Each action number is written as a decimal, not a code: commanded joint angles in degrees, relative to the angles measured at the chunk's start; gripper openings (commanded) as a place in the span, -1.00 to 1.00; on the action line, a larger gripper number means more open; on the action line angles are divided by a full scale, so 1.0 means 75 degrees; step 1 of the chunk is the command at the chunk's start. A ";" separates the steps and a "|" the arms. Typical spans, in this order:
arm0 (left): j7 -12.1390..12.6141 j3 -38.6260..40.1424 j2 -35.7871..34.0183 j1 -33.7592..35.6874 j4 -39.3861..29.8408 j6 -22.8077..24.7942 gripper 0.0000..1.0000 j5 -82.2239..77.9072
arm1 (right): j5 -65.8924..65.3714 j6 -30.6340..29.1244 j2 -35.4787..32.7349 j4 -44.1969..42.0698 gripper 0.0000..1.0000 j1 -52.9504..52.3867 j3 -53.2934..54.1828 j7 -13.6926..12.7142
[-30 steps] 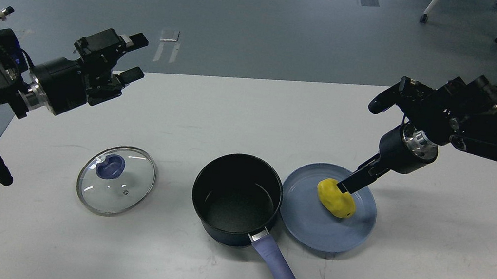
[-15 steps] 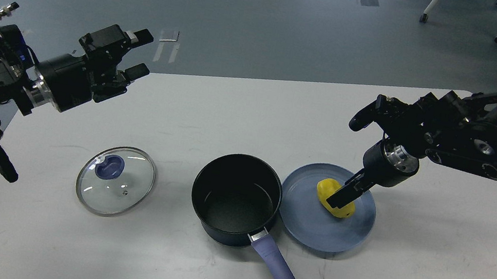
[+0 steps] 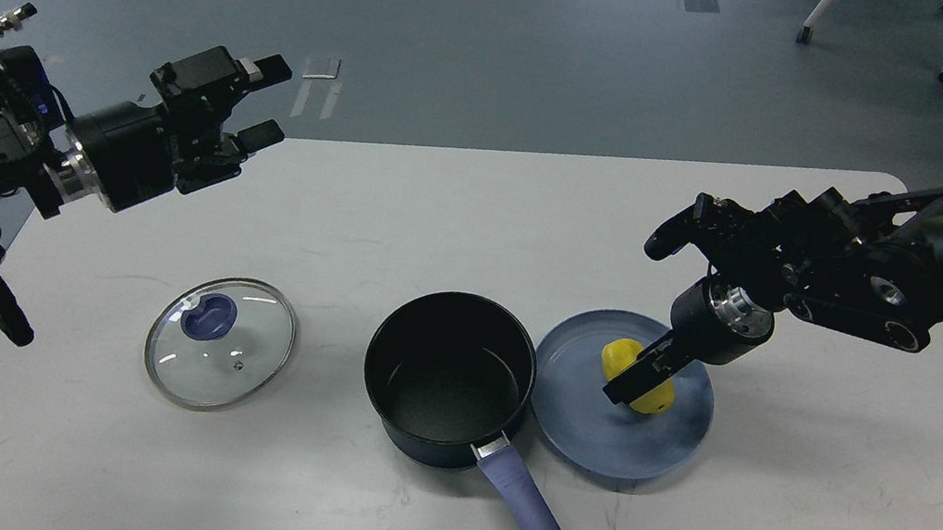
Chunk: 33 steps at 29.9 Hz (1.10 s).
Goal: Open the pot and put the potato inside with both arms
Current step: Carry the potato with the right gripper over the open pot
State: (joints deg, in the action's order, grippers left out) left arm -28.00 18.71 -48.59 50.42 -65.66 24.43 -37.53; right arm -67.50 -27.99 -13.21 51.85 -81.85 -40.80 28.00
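Observation:
The dark pot point(image 3: 447, 378) stands open at the table's middle, its purple handle pointing toward the front. Its glass lid point(image 3: 221, 341) with a blue knob lies flat on the table to the pot's left. The yellow potato point(image 3: 620, 355) lies on the blue plate point(image 3: 595, 438) just right of the pot. My right gripper point(image 3: 636, 383) points down at the potato, with one dark finger point(image 3: 630, 380) across its front; the other finger is hidden. My left gripper point(image 3: 270, 102) is open and empty, held above the table's back left, well away from the lid.
The white table point(image 3: 819, 504) has its rounded back right corner behind my right arm. Beyond the table's back edge is grey floor, with chair legs point(image 3: 812, 17) far off.
My right gripper has moved left and down, from above the potato's back right to reaching over its front. My left arm rose slightly, then held still. Pot, lid and plate have not moved.

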 commanded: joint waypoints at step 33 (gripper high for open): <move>0.0001 0.0165 -0.0142 0.0016 -0.0245 0.0352 0.96 0.0059 | 0.1453 -0.0001 0.0904 0.1220 -0.29 -0.1930 0.0553 0.0000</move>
State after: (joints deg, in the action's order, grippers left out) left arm -28.00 19.96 -49.26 50.54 -67.21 27.07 -37.13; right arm -57.64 -28.01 -9.85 61.42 -96.35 -36.63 27.99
